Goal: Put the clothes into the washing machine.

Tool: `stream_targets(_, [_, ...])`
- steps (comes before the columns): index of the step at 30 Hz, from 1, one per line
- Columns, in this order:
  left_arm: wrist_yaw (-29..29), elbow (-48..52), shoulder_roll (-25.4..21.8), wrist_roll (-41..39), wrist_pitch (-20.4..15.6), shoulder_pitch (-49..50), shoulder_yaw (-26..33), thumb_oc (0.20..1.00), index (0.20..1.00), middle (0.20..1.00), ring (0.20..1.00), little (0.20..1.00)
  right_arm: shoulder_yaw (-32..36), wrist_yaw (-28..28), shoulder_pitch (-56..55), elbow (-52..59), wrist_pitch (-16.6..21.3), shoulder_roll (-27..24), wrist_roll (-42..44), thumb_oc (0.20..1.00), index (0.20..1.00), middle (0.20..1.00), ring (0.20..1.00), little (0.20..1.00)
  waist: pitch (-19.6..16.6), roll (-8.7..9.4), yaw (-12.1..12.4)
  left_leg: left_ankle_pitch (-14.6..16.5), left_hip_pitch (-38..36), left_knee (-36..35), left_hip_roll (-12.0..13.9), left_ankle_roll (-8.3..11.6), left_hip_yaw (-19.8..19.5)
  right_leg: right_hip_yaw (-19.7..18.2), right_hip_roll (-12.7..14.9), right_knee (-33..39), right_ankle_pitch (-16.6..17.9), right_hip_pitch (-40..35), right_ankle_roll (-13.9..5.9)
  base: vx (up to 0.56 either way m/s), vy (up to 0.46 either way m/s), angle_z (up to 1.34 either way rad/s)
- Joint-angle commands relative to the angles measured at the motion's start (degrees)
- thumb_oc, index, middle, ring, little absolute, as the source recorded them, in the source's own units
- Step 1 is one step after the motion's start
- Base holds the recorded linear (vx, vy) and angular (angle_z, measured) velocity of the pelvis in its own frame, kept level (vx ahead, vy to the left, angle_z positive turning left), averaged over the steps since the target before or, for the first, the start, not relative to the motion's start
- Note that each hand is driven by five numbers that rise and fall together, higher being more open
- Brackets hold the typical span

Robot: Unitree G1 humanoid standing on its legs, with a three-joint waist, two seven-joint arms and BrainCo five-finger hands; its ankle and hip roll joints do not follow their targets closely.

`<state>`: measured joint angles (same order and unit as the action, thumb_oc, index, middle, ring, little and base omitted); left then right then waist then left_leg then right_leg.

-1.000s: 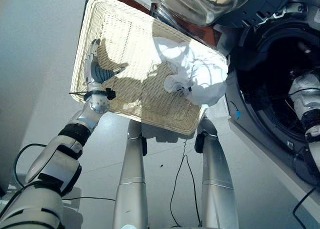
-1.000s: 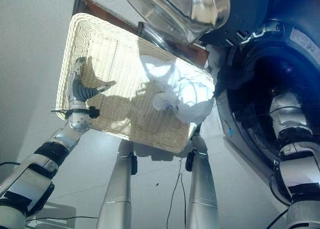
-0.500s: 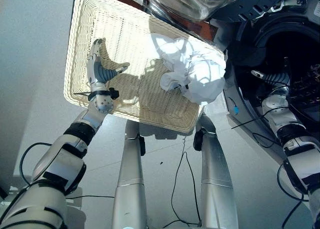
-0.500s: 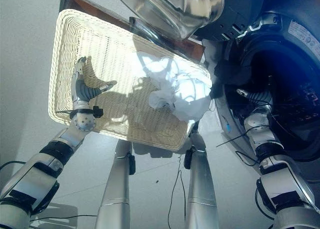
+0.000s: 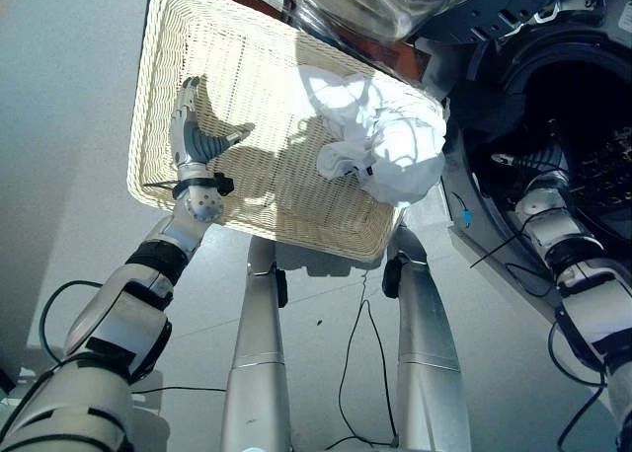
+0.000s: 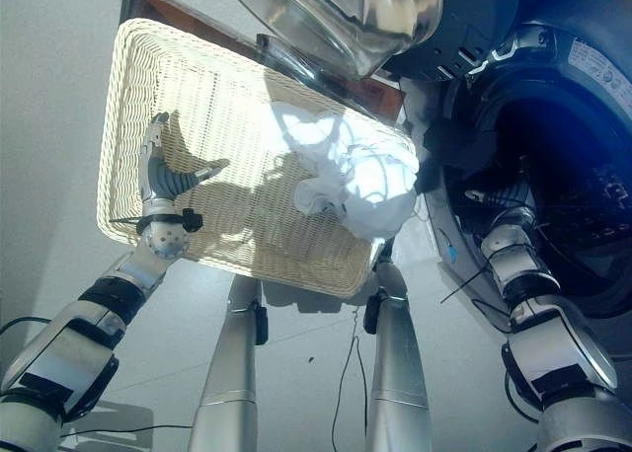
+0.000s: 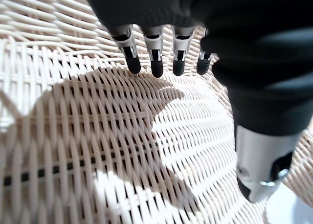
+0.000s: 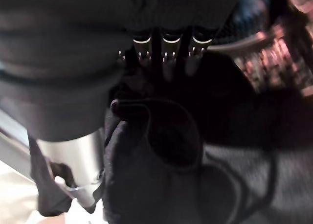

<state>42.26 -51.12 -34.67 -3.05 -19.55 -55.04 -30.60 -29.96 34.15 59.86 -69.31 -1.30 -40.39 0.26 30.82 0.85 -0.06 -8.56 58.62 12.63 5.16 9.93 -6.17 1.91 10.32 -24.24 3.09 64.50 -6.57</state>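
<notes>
Left hand (image 5: 194, 126) hovers inside the wicker basket (image 5: 178, 37), fingers straight and apart, holding nothing. White clothes (image 5: 380, 141) lie bunched in the basket's corner nearest the washing machine (image 6: 553, 126), well apart from that hand. Right hand (image 5: 523, 161) sits in the drum opening; right wrist view shows a dark garment (image 8: 161, 175) right by the fingers, but can't tell if they're closed on it.

Risks, judged: dark cloth could snag on the door rim w/ a loose hold; soft, crumpled white fabric may slip from a shallow pinch. Basket is rigid, open-weave, rectangular; cloth limp, folded, shapeless.
</notes>
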Motion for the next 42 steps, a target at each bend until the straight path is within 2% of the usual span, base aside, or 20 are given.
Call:
stream_targets(1, [0.51, -0.85, 1.86, -0.02, -2.48, -2.76, 1.3, 1.0, 1.0, 1.0, 1.0, 1.0, -6.46, -1.27, 2.65, -3.0, -11.15, -3.58, -7.85, 1.0, 1.0, 1.0, 1.0, 1.0, -1.03, -2.8, 0.56, 1.52, 2.03, 3.29, -4.88, -5.73, 3.97, 4.6, -3.88, 6.75, 6.77, -1.62, -0.69, 0.0, 0.0, 0.0])
stream_targets(6, [0.64, -0.55, 1.94, -0.85, -2.38, -3.49, 0.73, 1.0, 1.0, 1.0, 1.0, 1.0, -9.57, -2.36, 5.34, -3.17, -14.55, -3.14, -8.83, 1.0, 1.0, 1.0, 1.0, 1.0, -1.03, -3.29, 0.88, 1.22, 2.2, 3.1, -5.11, -5.79, 3.71, 4.74, -3.8, 6.89, 6.81, -1.49, -0.5, 0.0, 0.0, 0.0])
stream_targets(7, [0.67, -0.3, 1.99, -0.66, -2.58, -3.24, 1.01, 1.0, 1.0, 1.0, 1.0, 1.0, -9.81, -3.08, 5.76, -2.83, -14.74, -3.07, -9.7, 0.89, 0.89, 0.89, 0.89, 0.89, -1.03, -3.33, 0.94, 1.24, 2.23, 3.13, -5.15, -5.77, 3.57, 4.69, -3.81, 6.9, 6.79, -1.47, -0.5, 0.0, 0.0, 0.0])
stream_targets(9, [0.74, -0.13, 2.15, -0.55, -2.81, -3.08, 1.2, 1.0, 1.0, 1.0, 1.0, 1.0, -10.09, -3.41, 6.03, -2.58, -14.76, -2.75, -10.65, 0.576, 0.576, 0.576, 0.576, 0.576, -1.03, -3.36, 1.04, 1.04, 2.21, 2.89, -5.16, -5.79, 3.54, 4.74, -3.77, 7.11, 6.89, -1.53, -0.48, 0.0, 0.0, 0.0])
stream_targets(10, [0.87, -0.05, 2.25, -0.42, -2.85, -3.0, 1.27, 1.0, 1.0, 1.0, 1.0, 1.0, -10.2, -3.6, 6.12, -2.5, -14.7, -2.76, -10.95, 0.511, 0.511, 0.511, 0.511, 0.511, -1.03, -3.39, 1.07, 0.98, 2.21, 2.82, -5.16, -5.78, 3.54, 4.76, -3.76, 7.17, 6.89, -1.56, -0.45, 0.0, 0.0, 0.0])
stream_targets(11, [0.97, 0.28, 2.32, -0.29, -2.66, -2.95, 1.37, 1.0, 1.0, 1.0, 1.0, 1.0, -10.34, -3.56, 6.18, -2.3, -14.69, -2.68, -11.0, 0.41, 0.41, 0.41, 0.41, 0.41, -1.03, -3.43, 1.09, 0.93, 2.19, 2.7, -5.14, -5.79, 3.57, 4.78, -3.76, 7.19, 6.88, -1.55, -0.44, 0.0, 0.0, 0.0])
stream_targets(12, [1.04, 0.52, 2.4, -0.28, -2.6, -2.93, 1.53, 1.0, 1.0, 1.0, 1.0, 1.0, -10.43, -3.61, 6.23, -1.99, -14.74, -2.59, -11.1, 0.2, 0.2, 0.2, 0.2, 0.2, -1.03, -3.46, 1.08, 0.93, 2.17, 2.62, -5.2, -5.81, 3.56, 4.76, -3.75, 7.31, 6.92, -1.55, -0.43, 0.0, 0.0, 0.0])
stream_targets(35, [1.36, 1.81, 2.85, -0.19, -2.54, -1.98, 2.88, 1.0, 1.0, 1.0, 1.0, 1.0, -9.09, -4.0, 4.69, -0.37, -12.95, -1.76, -9.31, 0.2, 0.2, 0.2, 0.2, 0.2, -1.03, -3.17, 1.12, 0.4, 2.42, 2.46, -5.4, -5.84, 3.29, 4.69, -3.99, 7.25, 7.46, -1.19, -0.33, 0.0, 0.003, 0.01])
stream_targets(38, [1.35, 1.94, 2.77, -0.35, -2.59, -1.95, 2.91, 1.0, 1.0, 1.0, 1.0, 1.0, -8.87, -4.15, 4.51, 0.08, -11.56, -1.85, -7.96, 0.2, 0.2, 0.2, 0.2, 0.2, -1.03, -3.17, 1.03, 0.29, 2.5, 2.38, -5.4, -5.79, 3.27, 4.62, -4.02, 7.33, 7.55, -1.09, -0.32, 0.0, 0.0, 0.0])
stream_targets(41, [1.53, 2.19, 2.95, -0.27, -2.53, -1.62, 3.06, 1.0, 1.0, 1.0, 1.0, 1.0, -7.51, -2.93, 3.65, 0.7, -8.92, -1.44, -3.16, 0.2, 0.2, 0.2, 0.2, 0.2, -1.03, -3.2, 0.93, 0.22, 2.33, 2.1, -5.32, -5.75, 3.37, 4.54, -4.12, 7.41, 7.56, -1.17, -0.3, 0.0, 0.0, 0.0])
stream_targets(42, [1.81, 2.26, 3.1, -0.12, -2.6, -1.33, 3.15, 1.0, 1.0, 1.0, 1.0, 1.0, -6.03, -0.6, 2.86, 1.43, -7.23, -1.08, 0.08, 0.304, 0.304, 0.304, 0.304, 0.304, -1.03, -3.19, 0.78, 0.35, 2.38, 2.17, -5.33, -5.75, 3.37, 4.37, -4.19, 7.41, 7.54, -1.06, -0.3, 0.0, 0.0, 0.0])
